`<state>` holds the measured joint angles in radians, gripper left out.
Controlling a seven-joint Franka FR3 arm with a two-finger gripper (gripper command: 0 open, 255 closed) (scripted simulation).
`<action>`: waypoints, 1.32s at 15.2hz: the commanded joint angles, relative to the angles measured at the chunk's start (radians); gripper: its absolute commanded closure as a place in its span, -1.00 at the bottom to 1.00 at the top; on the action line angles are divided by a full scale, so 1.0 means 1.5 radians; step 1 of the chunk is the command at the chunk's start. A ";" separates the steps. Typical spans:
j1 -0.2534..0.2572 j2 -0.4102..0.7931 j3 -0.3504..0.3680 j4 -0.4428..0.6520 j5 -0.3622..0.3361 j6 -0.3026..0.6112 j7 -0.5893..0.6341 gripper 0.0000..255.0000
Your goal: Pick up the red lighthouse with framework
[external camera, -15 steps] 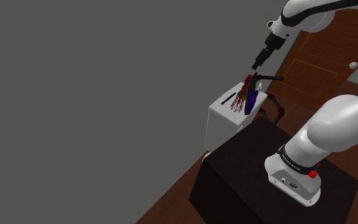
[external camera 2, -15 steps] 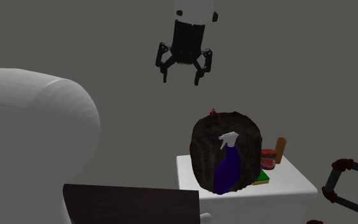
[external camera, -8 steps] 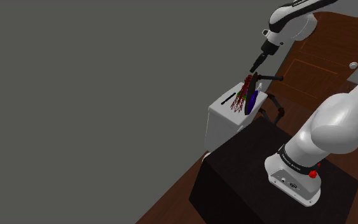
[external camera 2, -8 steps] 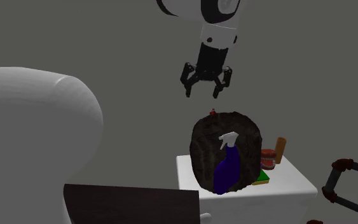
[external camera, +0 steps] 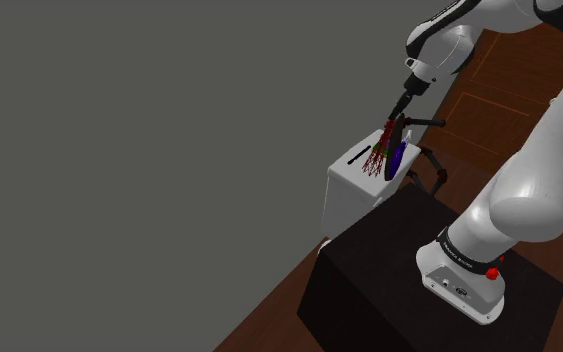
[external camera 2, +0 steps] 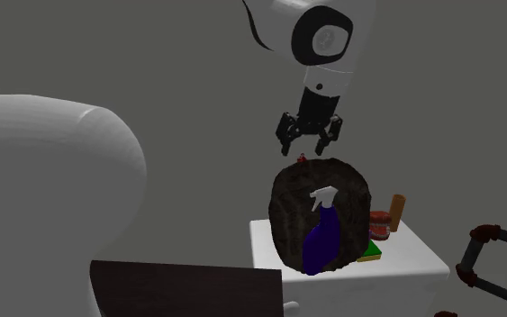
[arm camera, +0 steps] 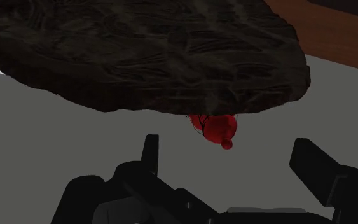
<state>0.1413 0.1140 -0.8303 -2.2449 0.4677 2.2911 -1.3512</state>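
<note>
While the gripper [external camera 2: 310, 144] hangs spread and empty, we locate the red lighthouse [external camera 2: 303, 159] just below, at 6 o'clock in the second exterior view.

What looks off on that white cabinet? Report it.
The big dark rough slab stands on edge on the white cabinet, a blue spray bottle in front. In the wrist view it covers most of the red lighthouse; its tip pokes out near the open black gripper.
</note>
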 commanded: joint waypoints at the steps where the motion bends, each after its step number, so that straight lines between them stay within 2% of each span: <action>1: -0.005 0.018 0.004 -0.001 0.023 0.009 -0.021 -1.00; 5: -0.012 0.041 0.013 -0.004 0.052 0.021 -0.044 -1.00; 6: -0.012 0.039 0.013 -0.006 0.051 0.022 -0.043 1.00; 15: -0.012 0.041 0.013 -0.004 0.052 0.021 -0.044 1.00; 20: 0.000 -0.002 -0.002 0.003 -0.003 -0.004 0.001 1.00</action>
<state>0.1398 0.1221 -0.8294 -2.2448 0.4794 2.2946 -1.3622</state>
